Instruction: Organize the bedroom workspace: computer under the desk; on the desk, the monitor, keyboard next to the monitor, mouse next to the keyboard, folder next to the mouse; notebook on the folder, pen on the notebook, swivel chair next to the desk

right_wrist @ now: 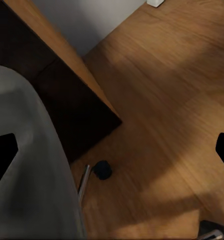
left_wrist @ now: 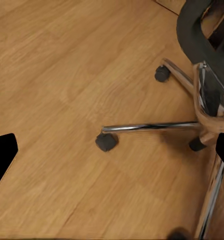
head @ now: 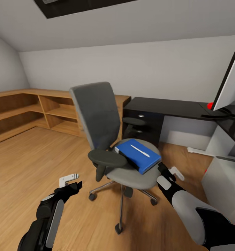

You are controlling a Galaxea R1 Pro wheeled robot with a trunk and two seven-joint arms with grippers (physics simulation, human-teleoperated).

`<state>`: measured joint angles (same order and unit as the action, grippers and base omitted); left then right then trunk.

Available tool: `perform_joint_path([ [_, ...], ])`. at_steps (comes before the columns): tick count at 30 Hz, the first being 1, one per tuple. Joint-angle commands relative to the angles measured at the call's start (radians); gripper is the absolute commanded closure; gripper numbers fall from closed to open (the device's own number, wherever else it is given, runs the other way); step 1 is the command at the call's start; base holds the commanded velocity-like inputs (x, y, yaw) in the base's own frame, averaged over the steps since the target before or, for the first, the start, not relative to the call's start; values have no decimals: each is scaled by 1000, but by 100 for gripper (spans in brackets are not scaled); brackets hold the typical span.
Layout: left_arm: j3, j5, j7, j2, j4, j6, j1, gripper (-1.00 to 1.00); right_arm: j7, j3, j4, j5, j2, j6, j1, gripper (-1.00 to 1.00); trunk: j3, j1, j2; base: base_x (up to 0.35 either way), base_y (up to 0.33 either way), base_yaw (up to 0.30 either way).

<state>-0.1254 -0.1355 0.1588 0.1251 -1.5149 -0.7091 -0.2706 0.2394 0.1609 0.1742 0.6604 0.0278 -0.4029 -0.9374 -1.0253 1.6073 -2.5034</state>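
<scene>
The grey swivel chair [head: 100, 118] stands mid-floor, its back toward the wooden shelving. On its seat lies the blue folder [head: 139, 156] with the pale pen [head: 139, 150] on top. The black desk [head: 166, 106] runs along the wall behind, and the monitor [head: 230, 76] stands on it at the right. The pale computer [head: 222, 184] sits on the floor at the right. My right gripper [head: 169, 172] is open beside the seat's front right edge, close to the folder. Left of the chair base [left_wrist: 151, 126], my left gripper [head: 70, 182] hangs open over the floor. Keyboard, mouse and notebook are out of view.
Light wooden shelving [head: 27, 111] lines the left wall and corner. The chair's castors [left_wrist: 107, 142] and chrome legs spread over the wood floor [head: 33, 167]. A white bar [head: 197, 150] lies on the floor under the desk. The dark desk side [right_wrist: 67, 100] is near the seat.
</scene>
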Motion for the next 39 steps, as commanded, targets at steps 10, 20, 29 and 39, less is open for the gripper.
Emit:
perform_joint_path([
  [10, 6, -12, 7, 2, 32, -4, -1, -100, 3, -6, 0, 7, 1, 55, 0, -100, -1, 0, 0, 0, 0, 275],
  [20, 7, -12, 7, 2, 38, -4, -1, -100, 3, -6, 2, 5, 0, 56, 0, -100, -1, 0, 0, 0, 0, 79],
  [29, 7, -11, 7, 2, 38, -4, -1, -100, 2, -6, -1, 5, 0, 56, 0, -100, -1, 0, 0, 0, 0, -218],
  [39, 7, -12, 7, 2, 38, -3, -1, -100, 3, -6, 2, 5, 0, 56, 0, -100, -1, 0, 0, 9, 0, -35],
])
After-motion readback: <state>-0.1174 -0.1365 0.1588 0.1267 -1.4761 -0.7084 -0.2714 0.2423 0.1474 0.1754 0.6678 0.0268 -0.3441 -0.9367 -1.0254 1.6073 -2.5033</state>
